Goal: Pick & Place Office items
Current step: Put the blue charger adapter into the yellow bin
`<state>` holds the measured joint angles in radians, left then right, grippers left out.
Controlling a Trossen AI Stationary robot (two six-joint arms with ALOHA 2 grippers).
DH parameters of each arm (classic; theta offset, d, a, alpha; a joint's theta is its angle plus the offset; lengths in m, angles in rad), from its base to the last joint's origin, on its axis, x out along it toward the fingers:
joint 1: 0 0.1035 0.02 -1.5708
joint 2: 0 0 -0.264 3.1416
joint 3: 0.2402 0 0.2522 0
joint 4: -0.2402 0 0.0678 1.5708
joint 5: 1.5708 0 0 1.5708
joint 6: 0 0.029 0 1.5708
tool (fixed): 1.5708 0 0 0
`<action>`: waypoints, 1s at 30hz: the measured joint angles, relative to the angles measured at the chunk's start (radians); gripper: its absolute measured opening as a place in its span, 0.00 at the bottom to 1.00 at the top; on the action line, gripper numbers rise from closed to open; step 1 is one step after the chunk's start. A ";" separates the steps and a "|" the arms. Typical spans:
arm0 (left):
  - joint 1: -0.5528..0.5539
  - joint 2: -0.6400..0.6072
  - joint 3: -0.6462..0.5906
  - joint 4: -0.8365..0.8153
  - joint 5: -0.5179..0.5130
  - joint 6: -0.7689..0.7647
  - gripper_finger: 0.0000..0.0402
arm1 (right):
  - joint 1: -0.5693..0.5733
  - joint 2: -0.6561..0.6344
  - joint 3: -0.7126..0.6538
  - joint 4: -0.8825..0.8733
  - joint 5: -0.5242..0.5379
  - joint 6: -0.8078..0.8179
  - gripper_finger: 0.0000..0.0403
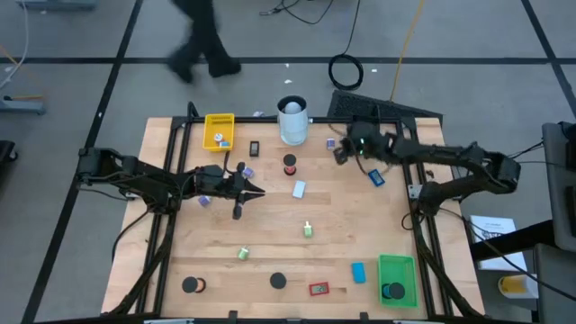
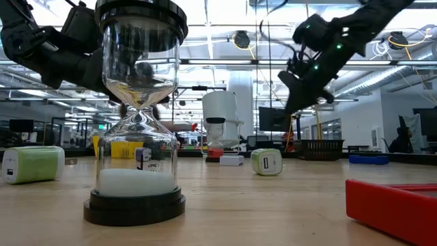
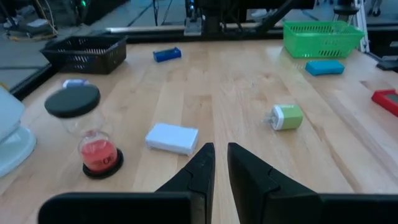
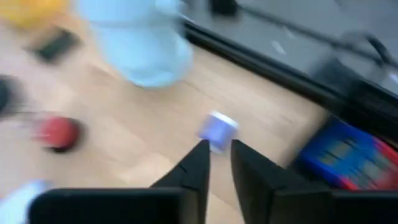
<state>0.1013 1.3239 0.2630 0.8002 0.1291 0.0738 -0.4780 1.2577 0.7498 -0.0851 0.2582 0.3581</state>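
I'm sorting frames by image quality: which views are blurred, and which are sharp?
Right wrist view: heavily smeared by motion; the white cylinder and small blue piece are streaky. Left wrist view: sharp on the white block, the green tray slightly softer. Low view: the hourglass looms large, with ceiling-light glare. High view: even, clear.

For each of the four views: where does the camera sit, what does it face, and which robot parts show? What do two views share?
High: overhead, straight down on the table; both arms.
Low: table height, level across; sand timer close, arms above.
Left wrist: past the left hand, toward the green tray.
Right wrist: blurred, past the right hand, toward the white cylinder.
Shared: the red sand timer, in left wrist and high views.
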 joint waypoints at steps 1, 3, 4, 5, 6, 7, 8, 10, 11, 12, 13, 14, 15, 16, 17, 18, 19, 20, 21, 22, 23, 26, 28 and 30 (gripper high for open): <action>0.000 0.000 0.000 0.010 0.000 0.000 0.13 | 0.029 -0.007 -0.030 0.076 0.000 -0.019 0.08; 0.000 0.000 0.000 0.023 0.001 -0.001 0.13 | 0.074 -0.021 -0.080 0.195 -0.001 -0.058 0.03; 0.000 0.000 0.000 0.024 0.001 -0.005 0.13 | 0.094 -0.026 -0.099 0.249 0.000 -0.077 0.01; 0.000 0.000 0.000 0.024 0.001 -0.010 0.13 | 0.114 -0.028 -0.115 0.306 0.002 -0.096 0.01; 0.000 0.000 0.000 0.024 0.001 -0.020 0.13 | 0.133 -0.028 -0.130 0.363 0.003 -0.112 0.01; 0.000 0.000 0.000 0.024 0.001 -0.031 0.13 | 0.148 -0.028 -0.146 0.419 0.003 -0.128 0.02; 0.000 0.000 0.000 0.030 0.000 -0.031 0.13 | 0.164 -0.028 -0.163 0.481 0.003 -0.148 0.03; 0.002 0.000 0.004 0.046 -0.012 -0.043 0.13 | 0.192 -0.025 -0.192 0.595 0.002 -0.184 0.03; 0.003 0.000 0.008 0.042 -0.019 -0.069 0.13 | 0.204 -0.024 -0.206 0.645 0.003 -0.200 0.04; 0.004 0.000 0.009 0.039 -0.022 -0.094 0.13 | 0.214 -0.023 -0.219 0.689 0.002 -0.215 0.03; 0.003 0.000 0.009 0.033 -0.026 -0.105 0.13 | 0.223 -0.023 -0.234 0.726 0.003 -0.227 0.03; -0.003 0.000 0.009 0.026 -0.027 -0.101 0.13 | 0.230 -0.022 -0.246 0.758 0.003 -0.240 0.03; -0.013 0.000 0.009 0.014 -0.026 -0.085 0.13 | 0.234 -0.022 -0.253 0.787 0.003 -0.254 0.02; -0.024 0.000 0.009 -0.006 -0.026 -0.062 0.13 | 0.238 -0.022 -0.255 0.802 0.003 -0.264 0.02; -0.036 0.000 0.009 -0.026 -0.026 -0.041 0.13 | 0.241 -0.023 -0.256 0.808 0.003 -0.268 0.01; -0.049 0.000 0.009 -0.041 -0.026 -0.025 0.13 | 0.242 -0.023 -0.256 0.808 0.003 -0.269 0.01; -0.065 -0.002 0.009 -0.050 -0.030 -0.011 0.13 | 0.245 -0.022 -0.257 0.808 0.003 -0.269 0.00; -0.083 -0.012 0.009 -0.067 -0.045 0.000 0.13 | 0.245 -0.022 -0.257 0.806 0.003 -0.269 0.00; -0.104 -0.024 0.009 -0.084 -0.068 0.011 0.13 | 0.245 -0.022 -0.258 0.806 0.003 -0.269 0.00; -0.129 -0.035 0.009 -0.096 -0.094 0.023 0.13 | 0.245 -0.022 -0.258 0.806 0.003 -0.269 0.00; -0.156 -0.047 0.009 -0.119 -0.130 0.035 0.13 | 0.245 -0.022 -0.258 0.804 0.003 -0.269 0.01; -0.242 -0.068 0.009 -0.174 -0.242 0.058 0.13 | 0.245 -0.022 -0.258 0.799 0.003 -0.269 0.01; -0.298 -0.083 0.009 -0.199 -0.311 0.057 0.13 | 0.245 -0.022 -0.258 0.800 0.003 -0.267 0.01; -0.352 -0.104 0.009 -0.242 -0.370 0.037 0.12 | 0.245 -0.022 -0.258 0.799 0.002 -0.267 0.01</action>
<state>-0.2506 1.2200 0.2724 0.5585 -0.2407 0.1107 -0.2326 1.2358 0.4923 0.7139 0.2604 0.0915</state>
